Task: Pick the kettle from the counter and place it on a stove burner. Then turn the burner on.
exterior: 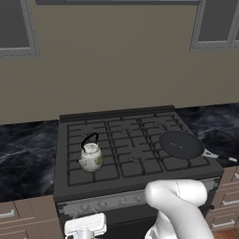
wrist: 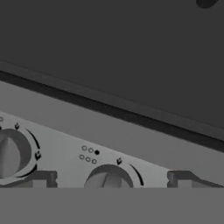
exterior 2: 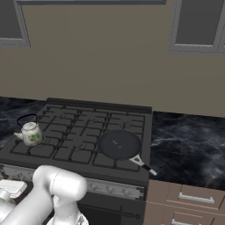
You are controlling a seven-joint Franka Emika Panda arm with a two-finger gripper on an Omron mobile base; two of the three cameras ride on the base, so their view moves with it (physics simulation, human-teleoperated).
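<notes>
The cream kettle [exterior: 91,157] [exterior 2: 30,134] with its black arched handle stands upright on the front-left stove burner [exterior: 108,172] of the black stove [exterior: 135,135] [exterior 2: 88,127]. My gripper [wrist: 111,179] is low in front of the stove's grey knob strip [exterior: 109,201] [wrist: 131,140], well below the kettle and not touching it. Its white hand [exterior: 85,226] [exterior 2: 9,188] shows at the stove's front left. In the hand view the fingertips [wrist: 43,178] stand wide apart, open, on either side of a round knob [wrist: 108,177]. Another knob [wrist: 11,153] sits to its left.
A dark frying pan [exterior: 179,144] [exterior 2: 118,144] rests on the front-right burner, its handle pointing over the stove's right edge. Black veined counter [exterior: 23,149] [exterior 2: 189,145] flanks the stove on both sides, above brown drawers [exterior 2: 189,200]. My white arm [exterior: 179,205] rises before the stove front.
</notes>
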